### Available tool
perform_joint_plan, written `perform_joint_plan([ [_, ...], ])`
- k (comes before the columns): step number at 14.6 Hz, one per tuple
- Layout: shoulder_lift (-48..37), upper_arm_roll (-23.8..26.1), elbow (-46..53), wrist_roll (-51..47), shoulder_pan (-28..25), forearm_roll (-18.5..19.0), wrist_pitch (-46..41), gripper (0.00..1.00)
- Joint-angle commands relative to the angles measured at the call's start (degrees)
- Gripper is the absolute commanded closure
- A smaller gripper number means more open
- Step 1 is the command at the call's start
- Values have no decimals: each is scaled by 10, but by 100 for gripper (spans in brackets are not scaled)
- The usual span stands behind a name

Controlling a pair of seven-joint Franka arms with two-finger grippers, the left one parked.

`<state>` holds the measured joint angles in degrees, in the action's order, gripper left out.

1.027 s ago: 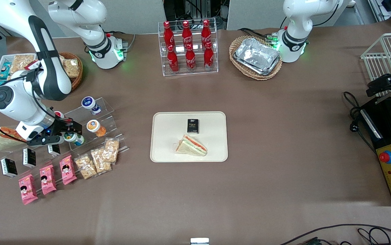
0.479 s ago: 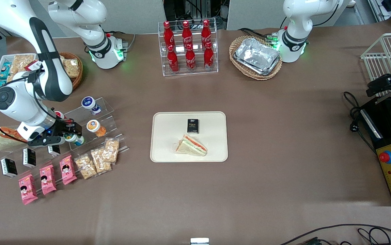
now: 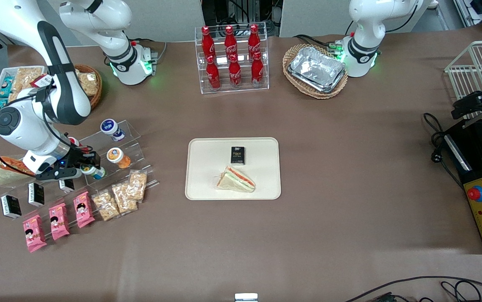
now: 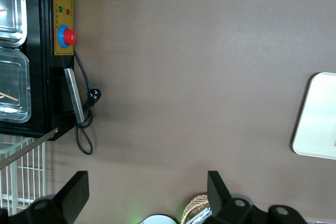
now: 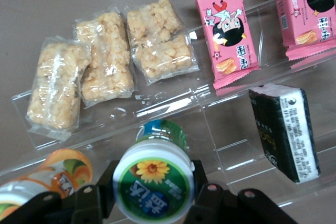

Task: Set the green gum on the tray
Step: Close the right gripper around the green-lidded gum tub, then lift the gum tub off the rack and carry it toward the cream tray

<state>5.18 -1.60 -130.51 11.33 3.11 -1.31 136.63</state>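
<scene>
The green gum (image 3: 94, 171) lies on the middle step of a clear acrylic stand (image 3: 134, 134) toward the working arm's end of the table. Its white cap with a green label and a yellow flower shows at the bottom middle of the right wrist view (image 5: 154, 184). My right gripper (image 3: 85, 167) is shut on the green gum, one black finger (image 5: 202, 198) against each side of the cap. The cream-white tray (image 3: 205, 184) lies at the table's middle, well apart from the gripper, and holds a sandwich (image 3: 236, 180) and a small black packet (image 3: 237, 155). A corner of the tray shows in the left wrist view (image 4: 320, 119).
An orange-capped bottle (image 3: 117, 157) lies beside the gum, a blue-capped one (image 3: 111, 128) a step higher. Cracker packs (image 5: 107, 56), pink snack packs (image 5: 231, 30) and black boxes (image 5: 286, 129) lie nearer the front camera. A cola rack (image 3: 231, 58) and foil trays (image 3: 316, 69) stand farther away.
The right arm has shifted slightly and the gripper has settled closer round the green gum's cap. The gum has stayed on the stand.
</scene>
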Motion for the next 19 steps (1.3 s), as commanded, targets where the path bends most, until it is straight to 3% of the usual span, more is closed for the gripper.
perform_joint_plan([
  [1,-31,-3,12,20,-3,-4,-16,73],
  [6,-81,-1,82,9,-4,-4,-160,73],
  [10,-89,0,166,-89,-49,-8,-292,73],
  [16,-88,0,170,-305,-167,-42,-291,73],
  [19,-69,-1,163,-407,-230,-53,-249,73],
])
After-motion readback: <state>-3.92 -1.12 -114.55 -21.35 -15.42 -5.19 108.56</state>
